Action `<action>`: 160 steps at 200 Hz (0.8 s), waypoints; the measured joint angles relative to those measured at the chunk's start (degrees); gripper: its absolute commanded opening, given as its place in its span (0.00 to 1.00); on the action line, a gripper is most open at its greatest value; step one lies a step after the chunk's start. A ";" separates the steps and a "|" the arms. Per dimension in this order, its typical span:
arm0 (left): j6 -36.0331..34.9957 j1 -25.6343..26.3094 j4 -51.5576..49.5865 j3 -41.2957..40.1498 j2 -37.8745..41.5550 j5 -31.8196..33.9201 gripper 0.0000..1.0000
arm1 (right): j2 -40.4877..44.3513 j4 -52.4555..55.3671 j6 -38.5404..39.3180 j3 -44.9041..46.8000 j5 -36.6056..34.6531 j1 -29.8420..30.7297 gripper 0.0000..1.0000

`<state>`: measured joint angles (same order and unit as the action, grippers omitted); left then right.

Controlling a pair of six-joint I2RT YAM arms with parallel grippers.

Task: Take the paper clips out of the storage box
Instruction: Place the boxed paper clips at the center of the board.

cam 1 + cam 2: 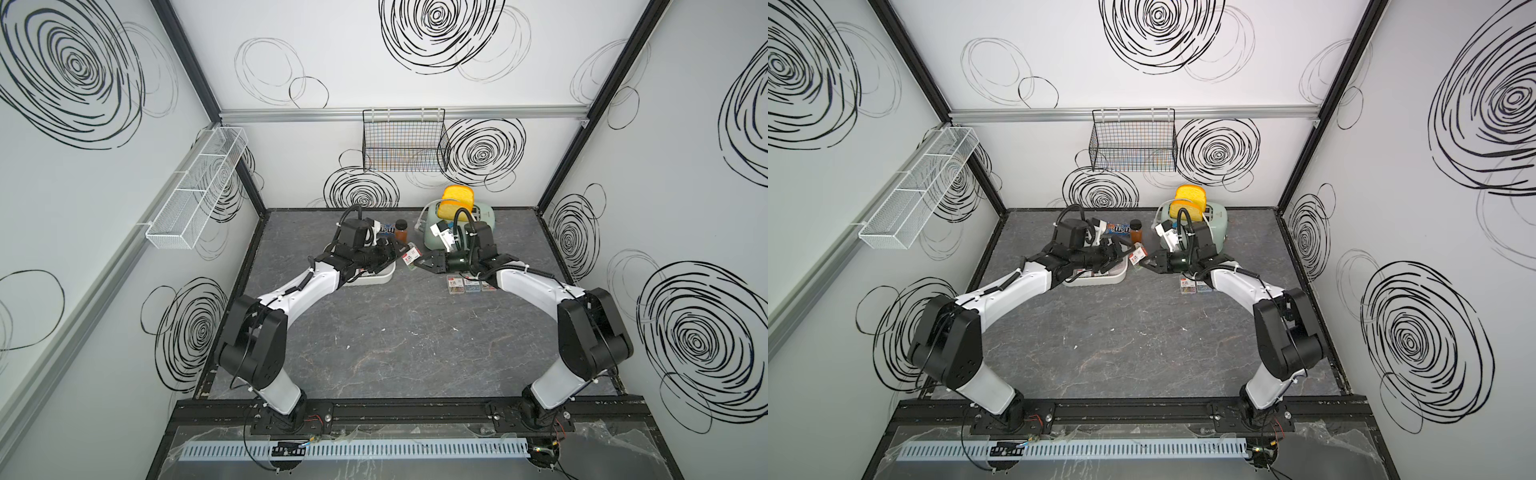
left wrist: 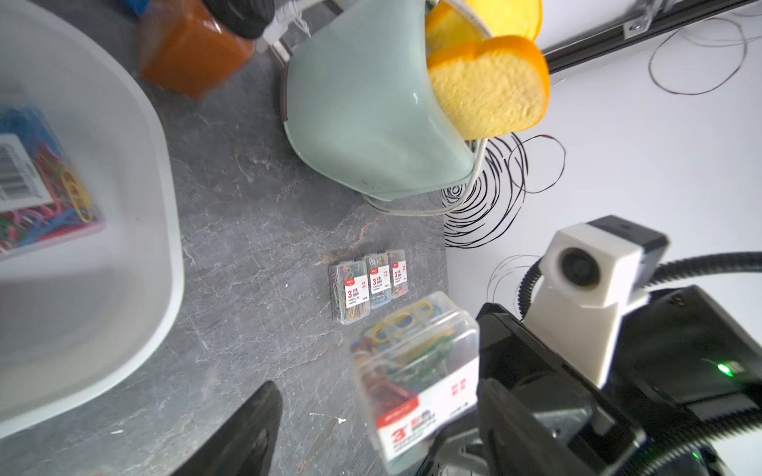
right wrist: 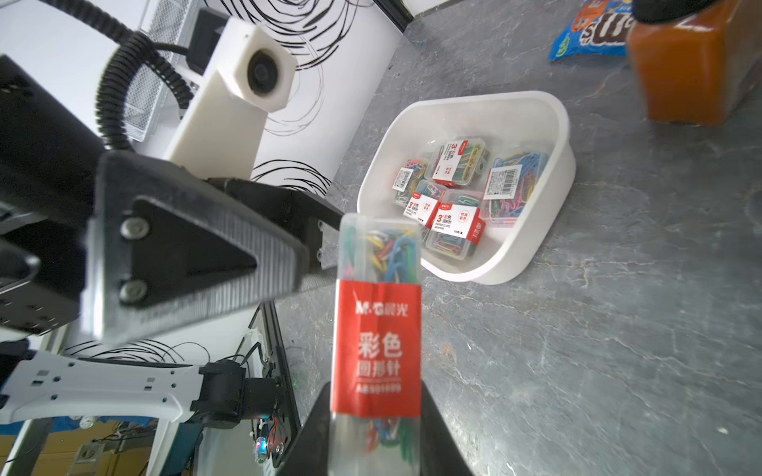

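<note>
Right gripper (image 1: 419, 263) is pinched tight on one case of paper clips (image 3: 378, 313), holding it off the table just beside the storage box (image 3: 565, 136), outside its rim. Left gripper (image 1: 395, 254) hangs by that same edge of the box with its jaws spread; its two fingers stand to either side of the case. Five more cases (image 3: 453, 222) lie jumbled inside the box. Three cases (image 2: 369, 284) sit in a row on the table, well apart from the box, beyond the held one.
</note>
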<state>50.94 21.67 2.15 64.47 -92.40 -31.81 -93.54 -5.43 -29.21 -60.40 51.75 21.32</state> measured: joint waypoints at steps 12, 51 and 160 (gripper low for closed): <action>-1.07 -1.44 2.73 -1.64 1.05 -1.53 0.73 | 0.76 -1.40 -1.51 1.55 2.78 -1.73 0.13; -2.95 -3.65 11.87 -5.05 1.20 -8.09 0.73 | 1.25 -4.74 -6.34 3.78 10.10 -4.63 0.14; -0.87 -2.80 32.72 -6.51 -4.13 -19.67 0.73 | 1.25 -13.70 -17.62 3.65 18.95 -4.63 0.15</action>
<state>50.06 18.87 34.87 57.95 -96.53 -51.48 -92.29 -19.14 -46.83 -56.75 70.70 16.69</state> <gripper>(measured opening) 0.732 0.269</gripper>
